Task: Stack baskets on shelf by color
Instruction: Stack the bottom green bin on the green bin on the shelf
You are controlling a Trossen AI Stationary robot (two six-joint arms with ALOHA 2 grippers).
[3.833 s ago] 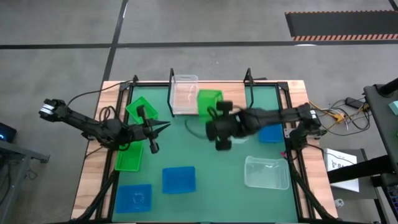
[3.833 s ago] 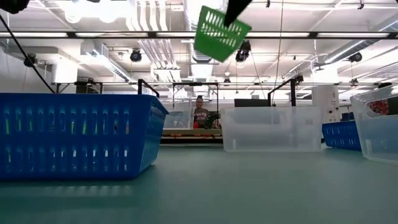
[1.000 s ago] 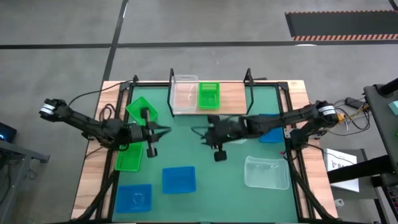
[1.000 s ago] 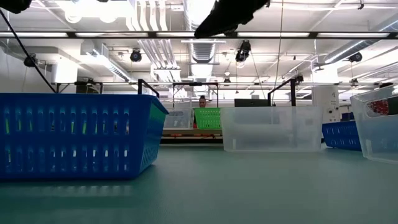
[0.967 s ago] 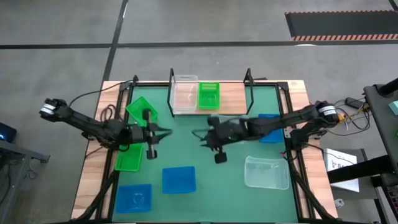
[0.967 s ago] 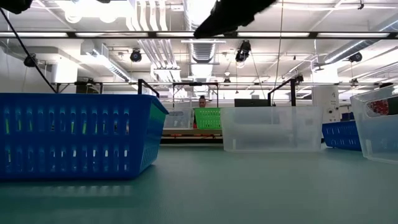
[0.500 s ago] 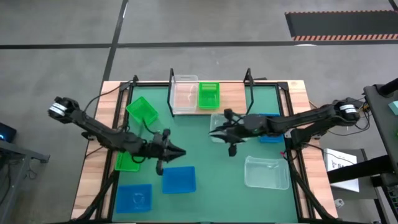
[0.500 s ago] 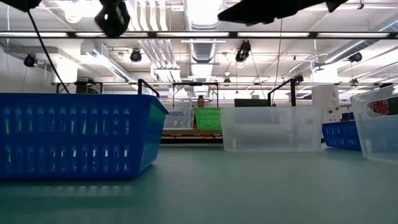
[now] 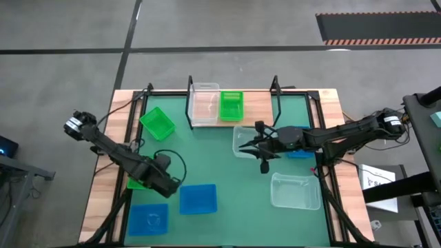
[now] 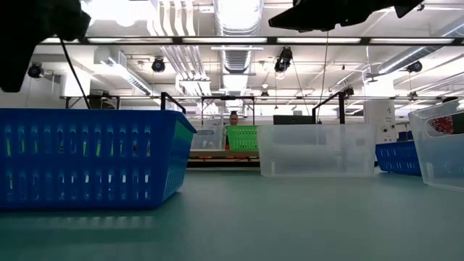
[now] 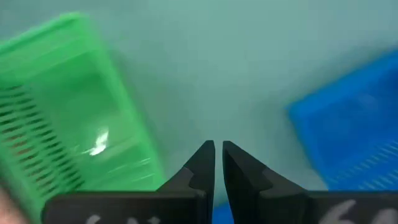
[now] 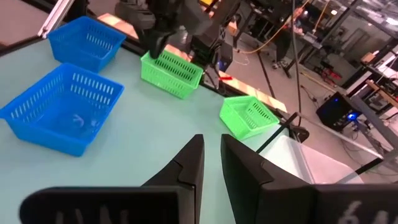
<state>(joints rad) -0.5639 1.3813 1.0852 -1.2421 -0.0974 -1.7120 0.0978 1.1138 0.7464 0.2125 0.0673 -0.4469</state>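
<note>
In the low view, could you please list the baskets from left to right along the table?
Blue basket → green basket on the far shelf → clear basket → second blue basket → second clear basket.

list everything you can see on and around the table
clear plastic baskets: three; one on the shelf, one mid-mat, one on the mat's right side
green plastic baskets: three; one on the shelf, two on the mat's left side
blue plastic baskets: three; two on the mat's left half, one under the right arm
light-brown wooden shelf: one, at the table's back edge
green mat: one, covering the table
person: one, far behind
left gripper: shut, between green and blue baskets
right gripper: by the mid-mat clear basket
</note>
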